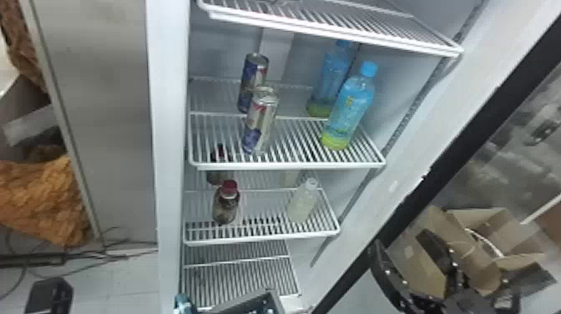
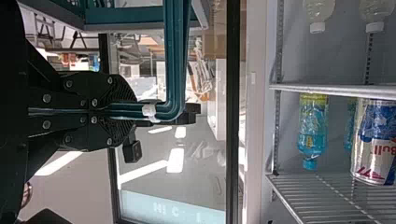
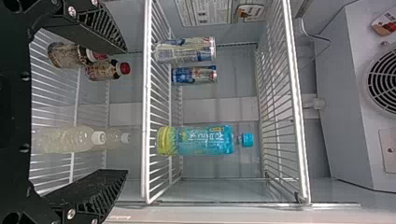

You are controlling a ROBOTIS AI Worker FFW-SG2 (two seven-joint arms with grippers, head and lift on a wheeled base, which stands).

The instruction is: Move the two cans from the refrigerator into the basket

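Note:
Two silver-and-blue cans stand upright, one behind the other, on the fridge's middle shelf: the front can (image 1: 261,121) and the rear can (image 1: 253,79). The right wrist view has the front can (image 3: 187,50) and rear can (image 3: 195,75) beyond the fingers. At the head view's lower right is my right gripper (image 1: 398,240), outside the fridge; in its wrist view this right gripper (image 3: 126,111) is open and holds nothing. The basket (image 1: 246,297) is at the head view's bottom edge. My left gripper (image 2: 126,110) is shut on the teal basket handle (image 2: 175,56).
Blue bottles (image 1: 348,110) share the cans' shelf, to their right. A red-capped bottle (image 1: 226,204) and a pale bottle (image 1: 303,202) stand one shelf lower. Another wire shelf (image 1: 334,26) spans above the cans. The open door's dark edge (image 1: 451,146) and cardboard boxes (image 1: 484,217) are at right.

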